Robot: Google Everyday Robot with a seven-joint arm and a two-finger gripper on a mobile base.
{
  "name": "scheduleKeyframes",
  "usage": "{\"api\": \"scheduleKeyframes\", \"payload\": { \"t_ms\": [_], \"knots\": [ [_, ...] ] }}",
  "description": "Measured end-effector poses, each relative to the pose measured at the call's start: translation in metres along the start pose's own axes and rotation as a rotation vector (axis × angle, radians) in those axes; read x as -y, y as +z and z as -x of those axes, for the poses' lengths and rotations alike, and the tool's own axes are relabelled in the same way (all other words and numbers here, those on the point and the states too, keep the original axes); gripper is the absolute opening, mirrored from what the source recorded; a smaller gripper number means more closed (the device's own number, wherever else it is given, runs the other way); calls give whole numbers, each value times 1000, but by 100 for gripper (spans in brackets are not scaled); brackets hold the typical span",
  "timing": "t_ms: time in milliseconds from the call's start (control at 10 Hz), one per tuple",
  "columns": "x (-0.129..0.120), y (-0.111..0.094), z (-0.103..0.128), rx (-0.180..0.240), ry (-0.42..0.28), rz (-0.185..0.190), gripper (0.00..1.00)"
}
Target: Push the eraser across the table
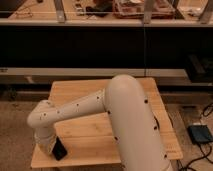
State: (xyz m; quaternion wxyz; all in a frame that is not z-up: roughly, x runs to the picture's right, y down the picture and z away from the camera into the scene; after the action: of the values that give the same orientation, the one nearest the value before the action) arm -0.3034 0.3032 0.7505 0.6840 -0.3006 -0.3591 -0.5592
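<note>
The eraser (60,149) is a small black slab near the front left corner of the light wooden table (100,135). It looks tilted, leaning against the end of my arm. My gripper (50,146) sits low over the table's front left edge, right beside the eraser on its left and touching it. The gripper is partly open, and the white wrist hides most of it. My thick white arm sweeps from the lower right across the tabletop to that corner.
A dark shelf unit with a counter on top (105,30) runs behind the table. A blue-grey box (201,134) and cables lie on the floor at the right. My arm covers the table's right half.
</note>
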Motion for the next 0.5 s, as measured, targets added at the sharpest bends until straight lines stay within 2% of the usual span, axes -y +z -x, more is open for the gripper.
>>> {"api": "scheduleKeyframes", "payload": {
  "t_ms": [500],
  "knots": [
    [-14, -2, -21, -15, 42, 21, 31]
  ]
}}
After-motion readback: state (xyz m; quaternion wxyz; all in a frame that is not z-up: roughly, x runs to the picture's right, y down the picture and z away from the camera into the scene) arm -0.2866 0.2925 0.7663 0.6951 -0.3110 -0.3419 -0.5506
